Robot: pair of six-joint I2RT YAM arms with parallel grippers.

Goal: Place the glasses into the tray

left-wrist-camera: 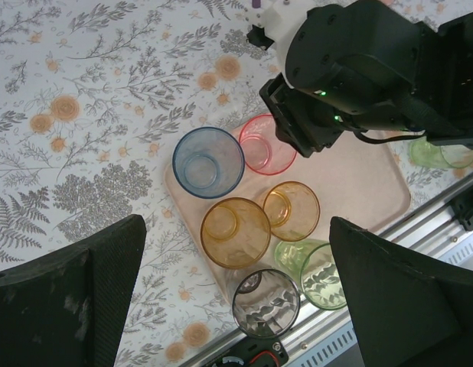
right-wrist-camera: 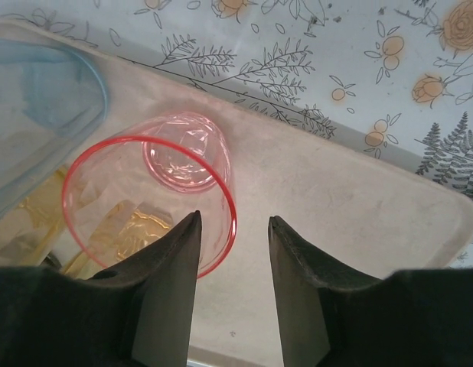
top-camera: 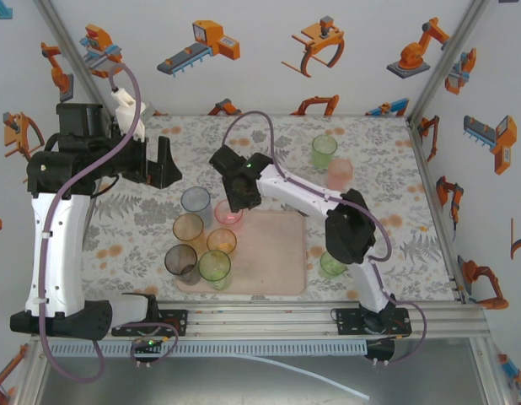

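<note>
Pink glass (right-wrist-camera: 148, 200) stands on the tray (right-wrist-camera: 355, 225), far edge; the right gripper (right-wrist-camera: 234, 225), jaws parted astride its rim, could snag and topple it lifting away.

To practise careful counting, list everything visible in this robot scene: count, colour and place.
tray: one, pale pink, table's near middle
clustered tumblers: six, blue, pink, orange, grey, green, tray's left end
loose tumblers: three, green and pink far right, green beside tray's right edge
table: one, floral cloth
left end effector: one, black, open, beyond the cluster
right end effector: one, black, open, at pink tumbler's rim
</note>
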